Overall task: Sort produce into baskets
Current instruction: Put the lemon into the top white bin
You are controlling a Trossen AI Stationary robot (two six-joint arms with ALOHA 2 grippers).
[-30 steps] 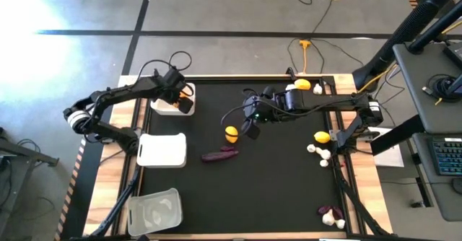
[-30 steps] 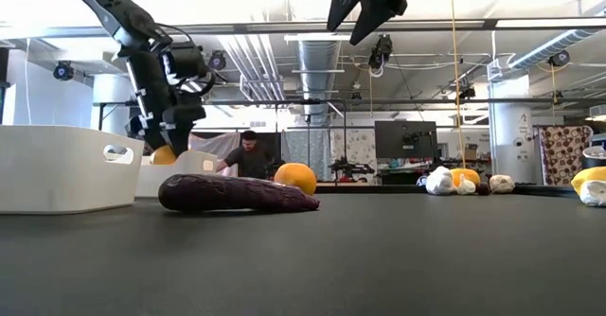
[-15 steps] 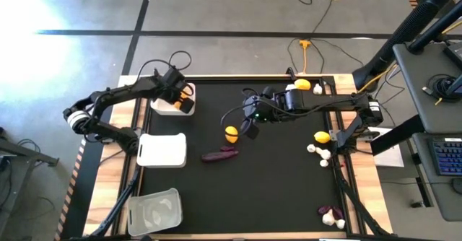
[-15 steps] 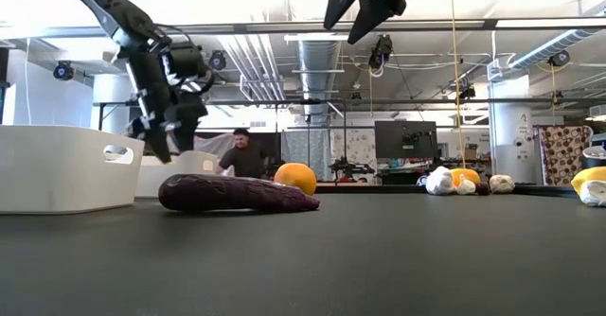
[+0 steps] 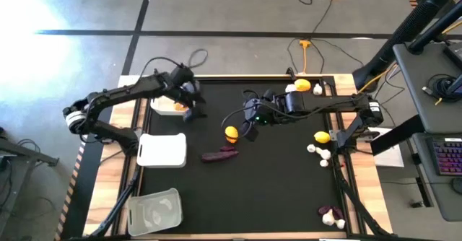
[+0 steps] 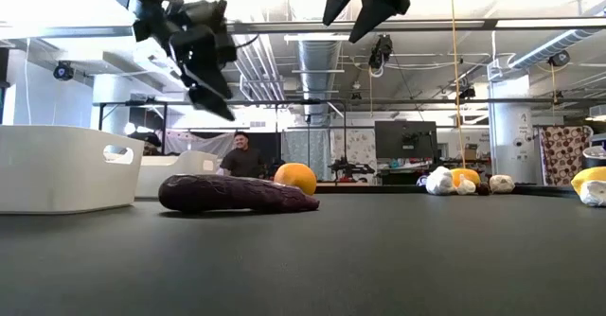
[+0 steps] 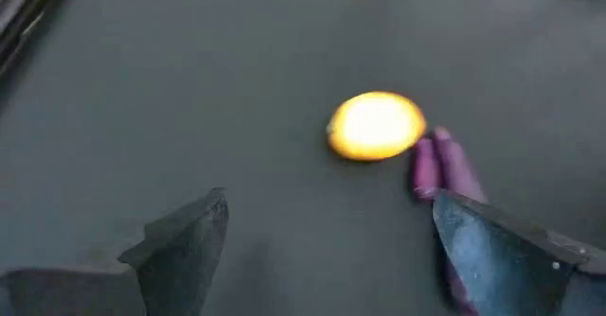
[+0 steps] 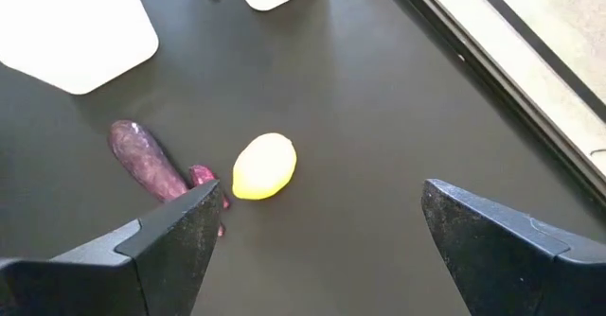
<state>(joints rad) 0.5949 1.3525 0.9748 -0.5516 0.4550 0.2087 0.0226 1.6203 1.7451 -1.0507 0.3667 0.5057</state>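
A round yellow-orange fruit (image 5: 231, 133) sits near the middle of the black table (image 5: 274, 183), its skin smooth and bright. Just beside it lies a dark purple sweet potato (image 5: 219, 154), long, lumpy and matte, with a smaller purple stub showing at one end in the right wrist view. In the far white basket (image 5: 167, 108) a bit of orange fruit shows. A second white basket (image 5: 162, 151) sits nearer, and a clear basket (image 5: 154, 209) nearest the front edge. Along the right side lie another yellow fruit (image 5: 322, 136), white garlic bulbs (image 5: 319, 153), and a purple piece with bulbs (image 5: 331, 213) in the front corner; one more orange fruit (image 5: 302, 85) rests at the far edge.

The left gripper (image 5: 193, 105) hangs at the far basket's inner edge, fingers spread wide and empty. The right gripper (image 5: 249, 128) hovers just beside the central fruit, jaws wide apart, holding nothing.
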